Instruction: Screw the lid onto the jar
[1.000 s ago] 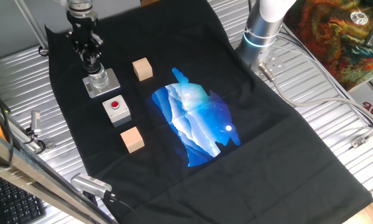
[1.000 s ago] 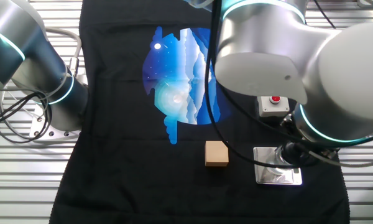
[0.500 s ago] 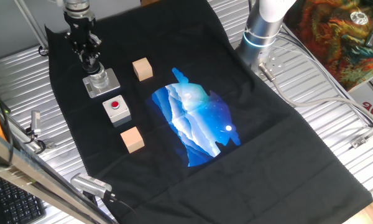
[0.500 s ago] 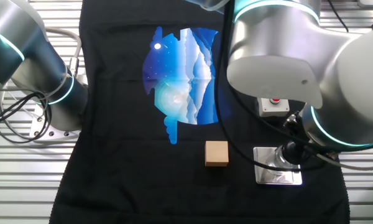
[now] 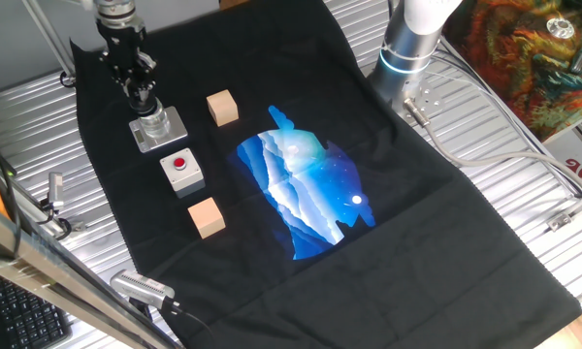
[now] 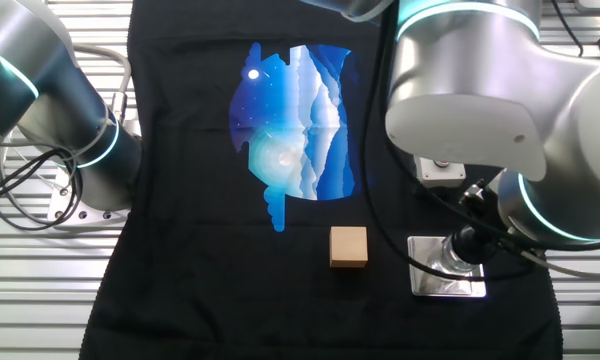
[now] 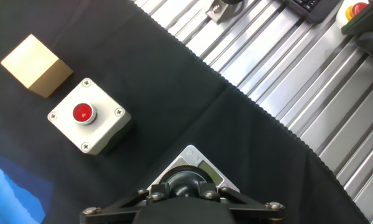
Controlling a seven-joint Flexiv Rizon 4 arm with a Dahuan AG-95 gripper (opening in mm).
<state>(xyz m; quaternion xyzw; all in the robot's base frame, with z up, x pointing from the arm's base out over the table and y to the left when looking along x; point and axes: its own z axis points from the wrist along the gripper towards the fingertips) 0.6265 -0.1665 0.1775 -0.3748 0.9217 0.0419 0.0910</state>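
Two high fixed views face the black cloth (image 5: 446,223) oppositely; hand view looks down close.

- A robot lab or test bench.
- Ribbed metal table (image 5: 524,194) under a black cloth (image 5: 417,233) with a blue print.
- Second robot arm's base (image 6: 70,150) bolted down, cables trailing.
- Keyboard (image 5: 19,315) at the table edge.

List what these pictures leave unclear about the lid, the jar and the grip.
- The lid: in the hand view the gripper body covers its lower half; no threads show.
- The jar: too small in one fixed view to tell whether the lid is seated; in the other fixed view the arm overhangs it.
- The fingers: whether they clamp the lid cannot be told in any view.
- The base plate: its far edge sits behind the jar.
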